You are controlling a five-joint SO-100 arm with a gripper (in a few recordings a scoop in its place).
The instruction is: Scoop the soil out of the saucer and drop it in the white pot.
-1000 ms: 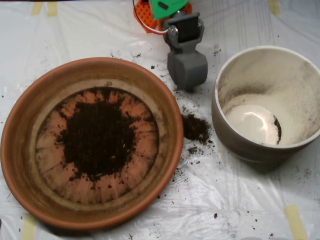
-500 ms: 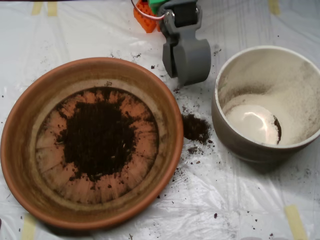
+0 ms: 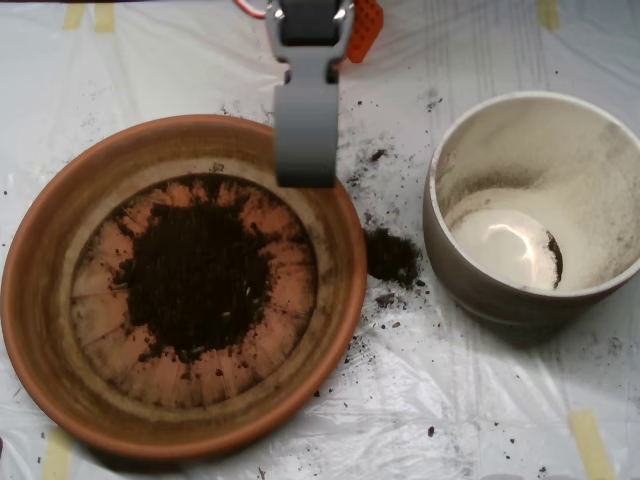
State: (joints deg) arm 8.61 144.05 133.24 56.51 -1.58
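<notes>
One grey scoop [image 3: 305, 172] is seen hanging over the far rim of the saucer [image 3: 32, 300], its tip pointed at the dish's inner slope. From above it reads as a single flat grey slab, and no soil can be made out on it.

Just below the tip, the soil [image 3: 195, 280] is spread as a dark round patch over the middle of the saucer's ridged base, with bare orange left all round it. A small spilled pile [image 3: 390, 255] is found lower right of the scoop, on the sheet between the saucer and the white pot [image 3: 450, 265], touching only the saucer. More crumbs are scattered right beside the scoop.

Further right, well apart from the scoop, the white pot is stood upright. Its walls are dusted grey-brown and only a thin dark smear [image 3: 555, 258] is seen at the bottom.

Everything is set on a crinkled white plastic sheet [image 3: 480, 400], taped down with yellowish strips [image 3: 590, 440]. Behind the scoop, an orange part [image 3: 367, 18] of the arm is glimpsed.
</notes>
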